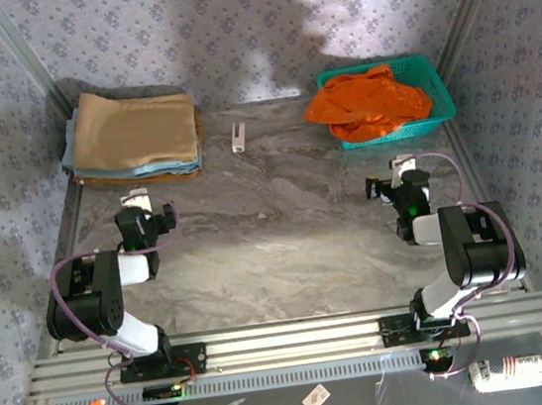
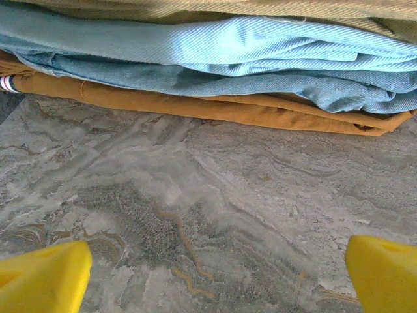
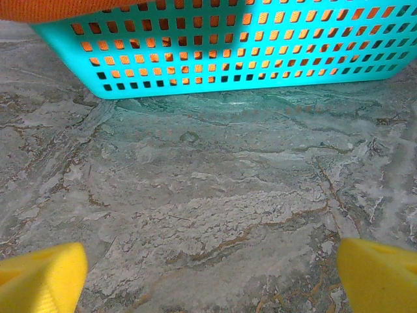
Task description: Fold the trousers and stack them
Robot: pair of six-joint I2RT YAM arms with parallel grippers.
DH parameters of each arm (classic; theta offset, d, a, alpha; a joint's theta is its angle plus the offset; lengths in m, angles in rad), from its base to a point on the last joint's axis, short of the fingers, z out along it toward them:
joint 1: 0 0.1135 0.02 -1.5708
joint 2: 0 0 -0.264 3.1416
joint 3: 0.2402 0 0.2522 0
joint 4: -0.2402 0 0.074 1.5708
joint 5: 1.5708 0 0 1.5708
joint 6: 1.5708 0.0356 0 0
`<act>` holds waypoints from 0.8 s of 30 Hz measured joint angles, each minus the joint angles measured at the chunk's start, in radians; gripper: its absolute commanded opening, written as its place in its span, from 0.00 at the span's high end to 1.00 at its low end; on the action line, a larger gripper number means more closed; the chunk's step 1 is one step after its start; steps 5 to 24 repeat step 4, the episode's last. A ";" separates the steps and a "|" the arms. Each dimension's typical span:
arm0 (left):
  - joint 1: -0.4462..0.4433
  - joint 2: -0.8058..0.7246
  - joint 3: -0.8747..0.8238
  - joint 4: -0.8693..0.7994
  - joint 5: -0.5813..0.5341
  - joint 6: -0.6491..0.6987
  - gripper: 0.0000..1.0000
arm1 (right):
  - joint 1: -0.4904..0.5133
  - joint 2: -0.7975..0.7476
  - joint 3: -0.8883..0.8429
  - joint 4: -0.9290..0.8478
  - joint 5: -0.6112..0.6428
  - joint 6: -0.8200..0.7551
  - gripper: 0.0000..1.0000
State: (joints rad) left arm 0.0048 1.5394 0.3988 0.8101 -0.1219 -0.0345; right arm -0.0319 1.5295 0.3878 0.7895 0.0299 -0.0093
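Observation:
The tan trousers (image 1: pixel 133 129) lie folded flat on top of a stack at the table's back left corner, over a light blue cloth (image 1: pixel 137 170) and a brown garment. The left wrist view has the trousers (image 2: pixel 215 8) along its top edge, with the light blue cloth (image 2: pixel 228 49) and the brown garment (image 2: pixel 260 111) under them. My left gripper (image 1: pixel 141 200) (image 2: pixel 218 280) stands open just in front of the stack, with bare table between its yellow fingertips (image 2: pixel 42 277). My right gripper (image 1: pixel 399 168) (image 3: pixel 212 277) stands open over bare table in front of the basket.
A teal basket (image 1: pixel 436 91) (image 3: pixel 215 65) at the back right holds a bright orange garment (image 1: pixel 368 102). A small white object (image 1: pixel 237 137) lies at the back middle. Patterned walls close in the table on three sides. Pens and small items lie below the front rail (image 1: pixel 290 345).

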 measured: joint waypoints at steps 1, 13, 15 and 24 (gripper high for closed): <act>0.000 0.000 0.000 0.000 0.000 0.000 0.00 | 0.000 0.000 0.000 0.000 0.000 0.000 0.00; 0.000 0.000 0.000 0.000 0.002 0.000 0.00 | 0.000 0.000 0.000 0.000 0.000 0.000 0.00; 0.000 0.000 0.000 0.000 0.002 0.000 0.00 | 0.000 0.000 0.000 0.000 0.000 0.000 0.00; 0.000 0.000 0.000 0.000 0.002 0.000 0.00 | 0.000 0.000 0.000 0.000 0.000 0.000 0.00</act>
